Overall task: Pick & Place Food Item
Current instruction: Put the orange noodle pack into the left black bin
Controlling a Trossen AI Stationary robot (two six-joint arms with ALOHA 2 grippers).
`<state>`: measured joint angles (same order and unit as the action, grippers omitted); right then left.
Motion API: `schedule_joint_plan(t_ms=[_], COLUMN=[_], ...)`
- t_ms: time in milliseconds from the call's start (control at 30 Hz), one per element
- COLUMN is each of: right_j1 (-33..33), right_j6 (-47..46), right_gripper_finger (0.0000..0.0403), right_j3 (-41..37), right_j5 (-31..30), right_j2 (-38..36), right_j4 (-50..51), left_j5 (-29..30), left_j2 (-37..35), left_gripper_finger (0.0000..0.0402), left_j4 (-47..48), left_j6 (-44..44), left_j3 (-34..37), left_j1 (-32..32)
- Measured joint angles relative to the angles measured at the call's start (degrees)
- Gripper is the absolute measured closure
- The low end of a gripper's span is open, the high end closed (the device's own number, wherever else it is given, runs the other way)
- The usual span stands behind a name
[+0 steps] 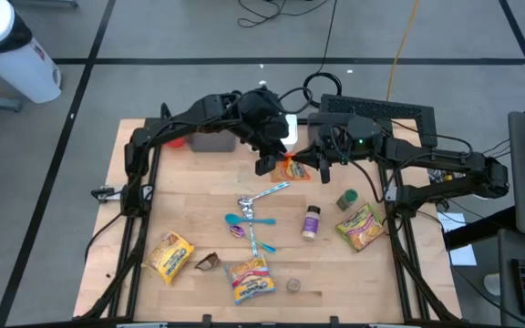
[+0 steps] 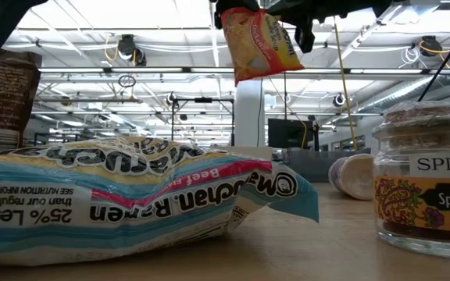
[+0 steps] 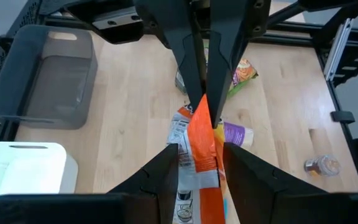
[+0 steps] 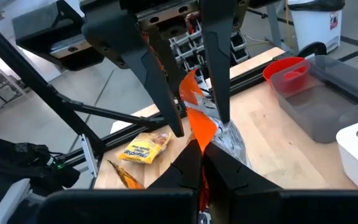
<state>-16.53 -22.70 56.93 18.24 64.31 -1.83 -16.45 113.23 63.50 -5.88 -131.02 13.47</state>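
An orange and white food packet (image 1: 292, 169) hangs in the air above the table's far middle; the low view shows it high over the wood (image 2: 260, 43). My left gripper (image 1: 270, 162) reaches in from the far left and slants down, its fingers part open around the packet (image 3: 197, 149). My right gripper (image 1: 313, 164) comes level from the right and is shut on the same packet (image 4: 199, 121). Its fingers stand over the packet in the left wrist view. My left gripper has the packet's body (image 3: 194, 158) between its two part-open fingers (image 3: 166, 171), one on each side. It comes slanting down from the far left. The packet is lifted clear and hangs below the fingers. My right gripper pinches the packet's orange edge (image 4: 199, 138) between its shut fingertips, coming level from the table's right. In the left wrist view its fingers (image 3: 191, 68) meet on the packet's upper end (image 3: 205, 111). The packet hangs clear of the table.
Ramen packets lie near the front (image 1: 169, 255) (image 1: 250, 278) and at the right (image 1: 361, 226). Spoons (image 1: 249, 219), a spice bottle (image 1: 311, 221) and a small jar (image 1: 346, 199) lie mid-table. A grey bin (image 1: 212, 139) and a white container (image 1: 287, 126) stand at the far edge.
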Motion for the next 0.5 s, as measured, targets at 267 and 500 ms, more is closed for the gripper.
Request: schedule_joint_plan(t_ms=[267, 500], right_j1=[0.00, 0.02], right_j6=[0.08, 0.44], right_gripper_finger=[0.0403, 0.0403], right_j3=[0.00, -0.02], right_j5=[0.07, 0.13], right_j2=[0.00, 0.00], right_j4=[0.04, -0.02], left_j5=[0.00, 0.07], left_j2=[0.00, 0.00], left_gripper_finger=[0.0268, 0.0268], left_j4=[1.58, 2.49], left_j6=[0.03, 0.16], left_j3=[0.00, 0.00], left_j1=[0.26, 0.39])
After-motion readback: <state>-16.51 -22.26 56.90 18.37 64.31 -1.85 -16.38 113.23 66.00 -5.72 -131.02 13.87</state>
